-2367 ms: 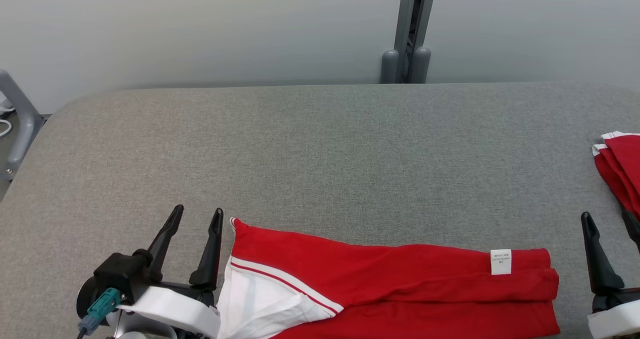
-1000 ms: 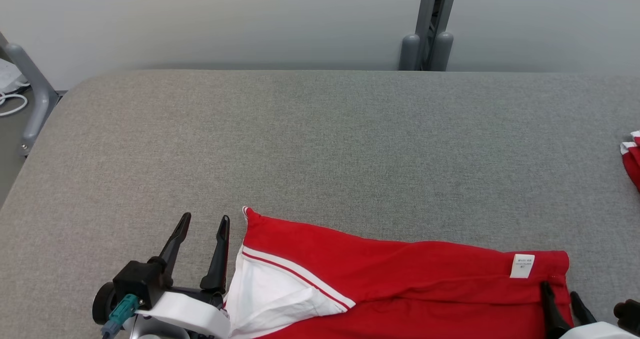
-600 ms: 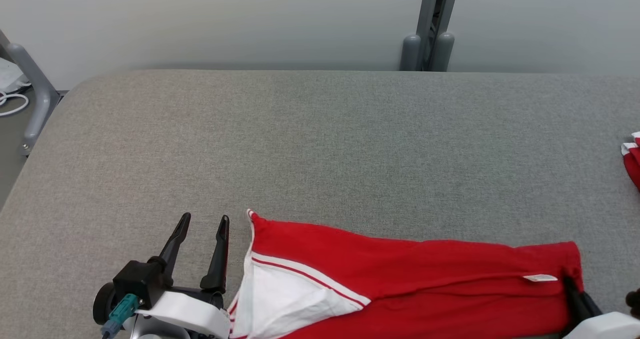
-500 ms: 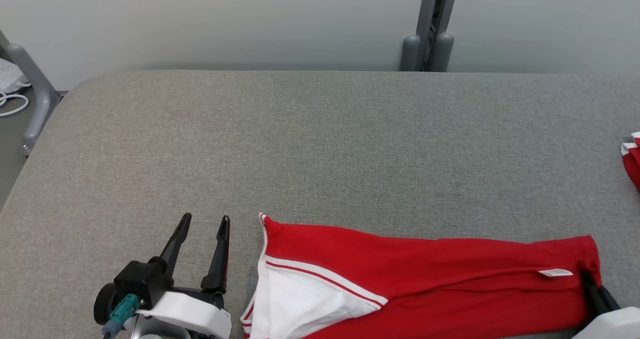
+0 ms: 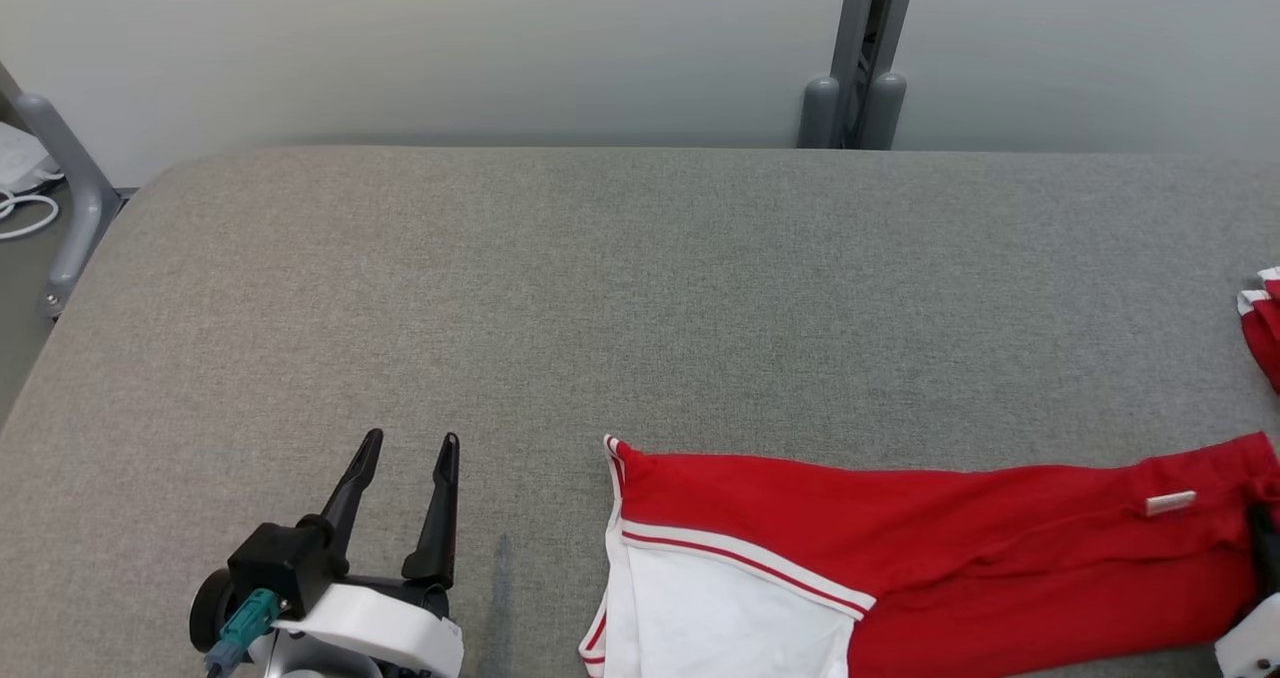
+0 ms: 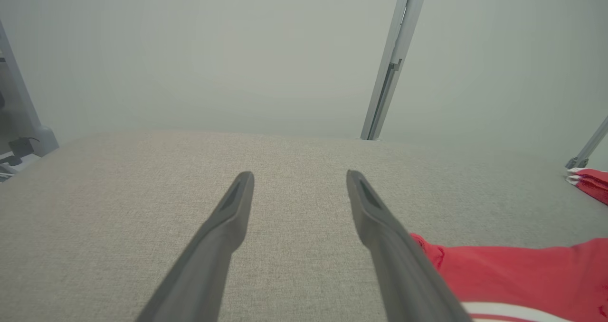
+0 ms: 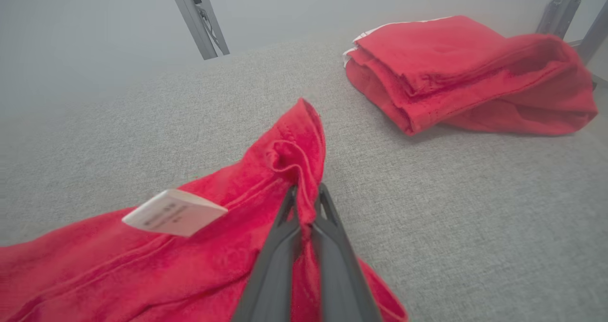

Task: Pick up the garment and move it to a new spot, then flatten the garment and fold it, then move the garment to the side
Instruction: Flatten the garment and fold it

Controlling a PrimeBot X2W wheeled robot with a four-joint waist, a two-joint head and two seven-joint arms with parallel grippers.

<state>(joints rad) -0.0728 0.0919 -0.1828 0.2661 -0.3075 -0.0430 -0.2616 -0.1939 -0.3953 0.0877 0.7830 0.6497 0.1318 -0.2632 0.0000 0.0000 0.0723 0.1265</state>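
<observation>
One garment [image 7: 213,250] pinched, folded pile [image 7: 456,70] beyond

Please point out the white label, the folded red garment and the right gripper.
white label [image 7: 175,213], right wrist view, middle of its printed face.
folded red garment [image 7: 451,61], right wrist view, its top layer.
right gripper [image 7: 307,190], right wrist view, midway between its fingertips, shut on the held red garment [image 7: 95,269].

Soft, even, cool light falls on the grey table [image 5: 640,288]. Shadows are faint, with one thin dark band under the folded red pile [image 7: 465,70] at the right. The head view is sharp. The wrist views turn hazy toward the far wall [image 6: 190,51], and the fingers [image 6: 223,232] of the left gripper [image 6: 299,175] look soft near the lens.
</observation>
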